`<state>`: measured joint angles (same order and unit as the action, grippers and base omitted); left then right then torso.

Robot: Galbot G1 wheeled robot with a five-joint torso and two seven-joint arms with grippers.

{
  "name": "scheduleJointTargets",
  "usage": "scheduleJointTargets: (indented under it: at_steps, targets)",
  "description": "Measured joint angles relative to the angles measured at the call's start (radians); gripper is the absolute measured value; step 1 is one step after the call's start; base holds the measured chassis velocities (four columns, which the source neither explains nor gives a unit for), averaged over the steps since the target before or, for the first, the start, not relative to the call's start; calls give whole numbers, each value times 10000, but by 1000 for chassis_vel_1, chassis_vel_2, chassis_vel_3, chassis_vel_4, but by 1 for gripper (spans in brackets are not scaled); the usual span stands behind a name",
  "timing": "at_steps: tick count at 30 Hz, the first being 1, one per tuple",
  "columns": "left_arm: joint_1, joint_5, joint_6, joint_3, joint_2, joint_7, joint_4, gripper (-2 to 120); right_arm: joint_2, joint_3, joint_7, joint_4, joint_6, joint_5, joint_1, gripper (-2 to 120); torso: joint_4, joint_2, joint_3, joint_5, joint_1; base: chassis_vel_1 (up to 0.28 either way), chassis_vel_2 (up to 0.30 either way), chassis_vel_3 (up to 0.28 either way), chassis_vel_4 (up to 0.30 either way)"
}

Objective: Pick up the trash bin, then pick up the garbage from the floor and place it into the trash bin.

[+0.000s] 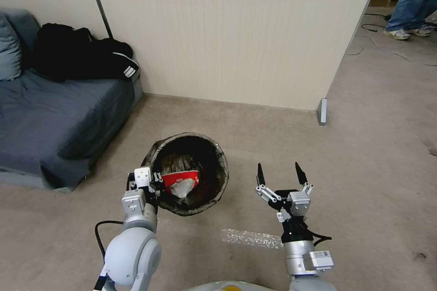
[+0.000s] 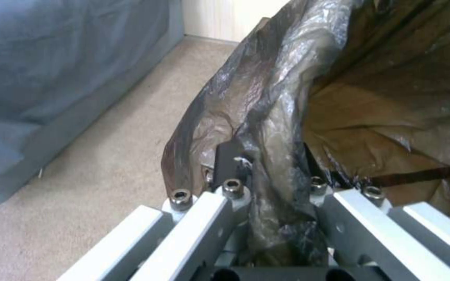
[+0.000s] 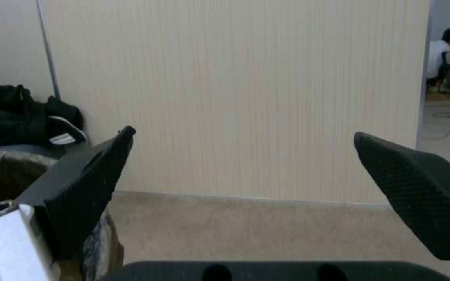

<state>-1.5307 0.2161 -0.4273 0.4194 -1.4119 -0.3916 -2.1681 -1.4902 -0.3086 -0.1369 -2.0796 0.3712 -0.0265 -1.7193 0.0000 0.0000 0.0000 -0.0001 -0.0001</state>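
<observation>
At the near left of the carpeted floor, the trash bin is held by its rim, tilted with its mouth open upward and toward the robot. A dark crinkled liner bag is folded over the rim, and a red-and-white packet with white tissue is seen lodged inside, against the near wall of the bin. The left tool is closed onto the near-left rim; in the left wrist view the liner is pinched between its fingers, so the hold is judged to be on bag and rim together.

The right tool is carried just beside the bin on its right, apart from it, with its fingers spread wide and nothing between them. In the right wrist view the edge of the bin is seen beside one fingertip.

No loose garbage is observed on the stretch of floor in view. The bin lies to the left of the free tool, near enough for a short inward reach over the mouth; the right arm is therefore judged the one available for collection.

A grey sofa bearing a black garment stands to the left, a pale partition wall ahead.
</observation>
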Motion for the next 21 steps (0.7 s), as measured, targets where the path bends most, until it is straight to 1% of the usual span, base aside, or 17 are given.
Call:
scheduleJointTargets:
  at_steps: [7, 21]
  targets:
    - [-120, 95, -196, -40, 10, 0, -172, 2, 143, -206, 111, -73, 200, 121, 283, 100, 0, 0, 0, 1, 0, 15, 20, 20, 14]
    - [-203, 129, -354, -45, 30, 10, -282, 2, 129, -266, 117, -175, 185, 218, 498, 100, 0, 0, 0, 1, 0, 81, 75, 79, 84]
